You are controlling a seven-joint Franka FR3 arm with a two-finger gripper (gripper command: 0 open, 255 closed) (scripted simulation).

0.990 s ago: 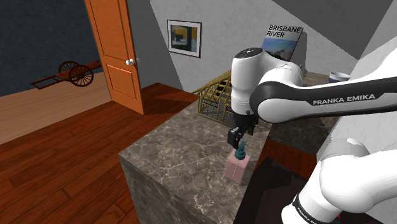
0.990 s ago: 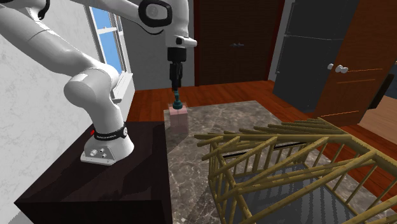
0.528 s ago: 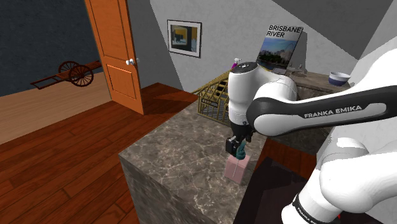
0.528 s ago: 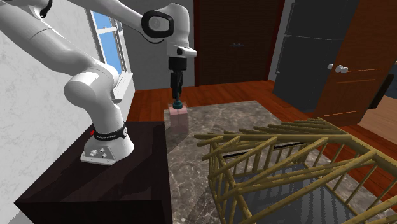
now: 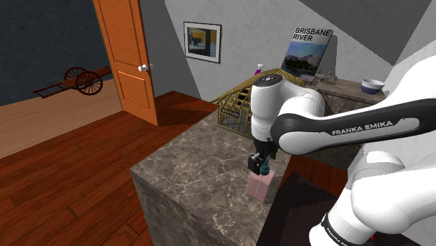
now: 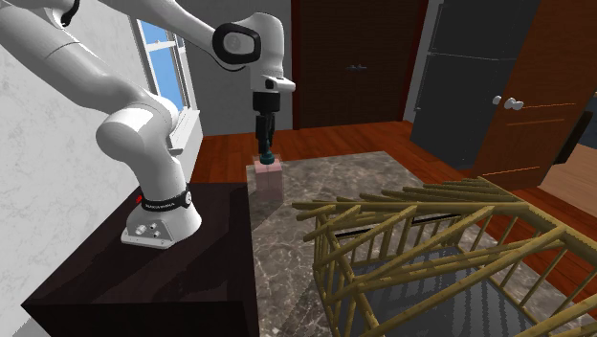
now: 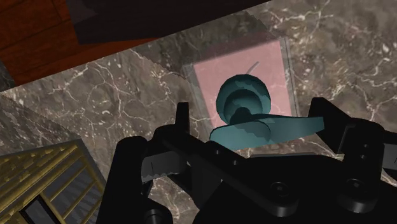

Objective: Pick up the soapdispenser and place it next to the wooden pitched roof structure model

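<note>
Dispenser [image 5: 260, 185] stands upright on the marble worktop [image 5: 195, 168], well apart from the roof model [image 5: 232, 106], at the worktop end farthest from the model and close to that edge. Pink square body, teal pump [image 7: 245, 98] on top. Gripper [image 6: 266, 146] sits directly over it, fingers spread either side of the pump without clasping it; nothing held. Likely light and rigid. The smooth body may be slippery, and the pump head is narrow and could depress or swivel, so the neck or the body's flat sides look safer. A nudge could tip it off the edge. Bare marble runs from dispenser to model, leaving room to set down beside the model's thin, fragile-looking beams.
</note>
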